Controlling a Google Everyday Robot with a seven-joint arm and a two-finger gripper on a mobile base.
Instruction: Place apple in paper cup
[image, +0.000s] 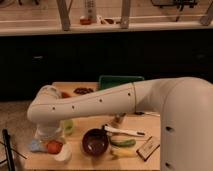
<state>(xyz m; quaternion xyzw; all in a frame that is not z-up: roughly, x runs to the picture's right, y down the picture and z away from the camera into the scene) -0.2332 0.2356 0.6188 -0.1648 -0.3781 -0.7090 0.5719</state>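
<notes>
Red-orange apple (54, 146) beside paper cup (63, 155) — jaws just above.

A dark brown bowl (95, 141) sits near the front of the wooden table (82, 162). To its right lie a white spoon (125, 131), a green veggie (122, 142), a yellow banana (120, 152) and a small packet (148, 148). A green bin (117, 81) stands at the back. A pale green ball (68, 126) sits just beside the gripper (50, 136), which is low at the front left.

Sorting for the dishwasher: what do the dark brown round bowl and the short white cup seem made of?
The dark brown round bowl looks like glazed ceramic or hard plastic: it shines. The short white cup looks matte, probably paper. The gripper hangs above the red-orange apple beside the cup.
</notes>
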